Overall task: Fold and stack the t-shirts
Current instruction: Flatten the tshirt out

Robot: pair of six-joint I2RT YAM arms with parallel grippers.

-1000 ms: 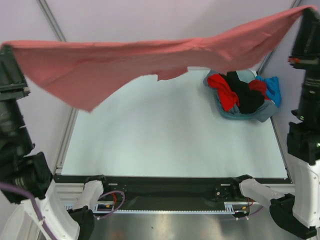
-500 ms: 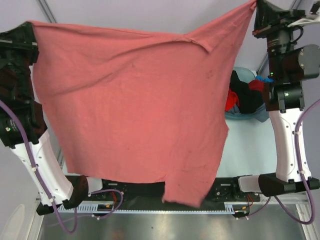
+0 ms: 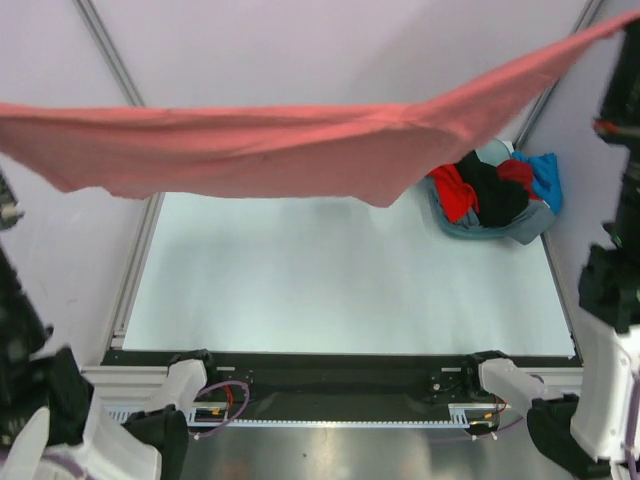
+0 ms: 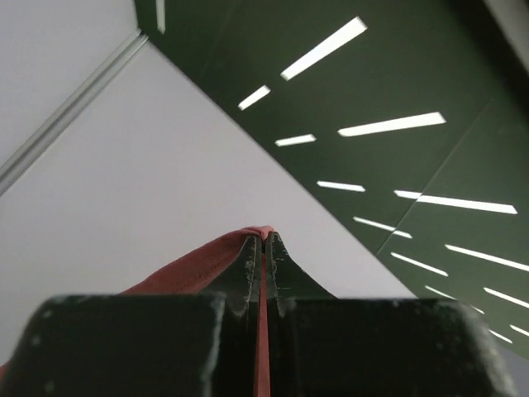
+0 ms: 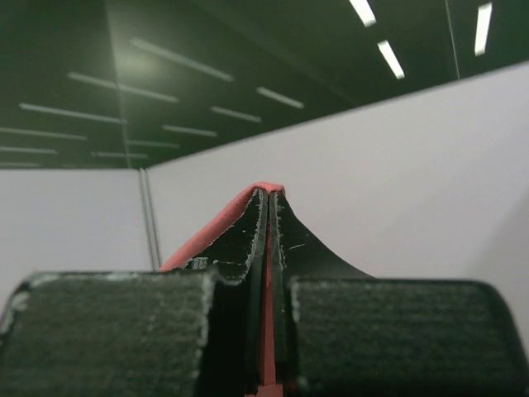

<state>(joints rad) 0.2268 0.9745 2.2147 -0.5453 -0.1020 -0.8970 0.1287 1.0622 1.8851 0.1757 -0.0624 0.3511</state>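
Observation:
The salmon-red t-shirt (image 3: 270, 150) is stretched out high above the table, seen almost edge-on from the left edge to the top right corner of the top view. My left gripper (image 4: 264, 238) is shut on one end of it, out of the top view at the left; the cloth (image 4: 198, 260) shows between and beside its fingers. My right gripper (image 5: 269, 192) is shut on the other end, at the top right; red cloth (image 5: 219, 223) shows there too. Bright red, black and blue t-shirts (image 3: 490, 190) lie heaped in the basin.
The grey-blue basin (image 3: 520, 228) stands at the far right of the white table (image 3: 330, 290). A metal frame post (image 3: 110, 50) runs along the left side. The arm bases sit at the near edge, and the right arm (image 3: 615, 290) rises at the right.
The shirt hung down as a wide sheet half a second ago; now it has swung up and back to near horizontal. Both arms have moved outward and up.

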